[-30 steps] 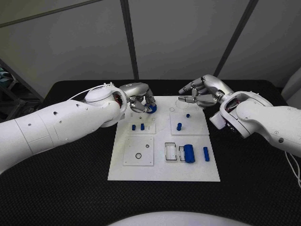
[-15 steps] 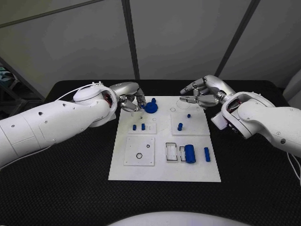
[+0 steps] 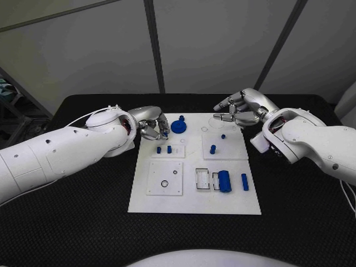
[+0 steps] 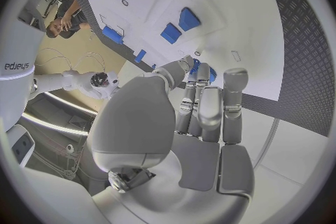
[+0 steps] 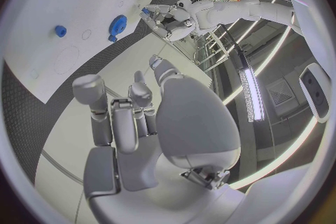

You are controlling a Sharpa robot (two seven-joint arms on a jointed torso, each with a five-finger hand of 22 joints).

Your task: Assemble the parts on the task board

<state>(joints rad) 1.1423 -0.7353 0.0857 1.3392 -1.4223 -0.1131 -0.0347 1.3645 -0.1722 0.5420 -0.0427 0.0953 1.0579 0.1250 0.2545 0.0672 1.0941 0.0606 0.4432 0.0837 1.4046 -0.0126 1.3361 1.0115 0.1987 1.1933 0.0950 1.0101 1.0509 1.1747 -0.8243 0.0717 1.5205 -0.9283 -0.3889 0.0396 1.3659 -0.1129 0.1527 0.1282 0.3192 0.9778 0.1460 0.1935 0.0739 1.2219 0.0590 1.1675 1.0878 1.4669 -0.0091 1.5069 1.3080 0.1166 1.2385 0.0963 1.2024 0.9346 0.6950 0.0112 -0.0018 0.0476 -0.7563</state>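
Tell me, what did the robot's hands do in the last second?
The left hand moved a little away from the blue gear, which stayed on the task board. The right hand and the other parts stayed put.

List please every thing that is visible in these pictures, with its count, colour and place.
task board: one, white, middle of the table.
table: one, black, under the board.
blue gear: one, far left part of the board, beside the left hand.
small pegs: two, blue, left raised plate.
short pegs: two, blue, right raised plate.
large cylinder: one, blue, near right part.
slim bar: one, blue, right of the cylinder.
left hand: silver, holding nothing, far left edge.
right hand: silver, holding nothing, far right corner.
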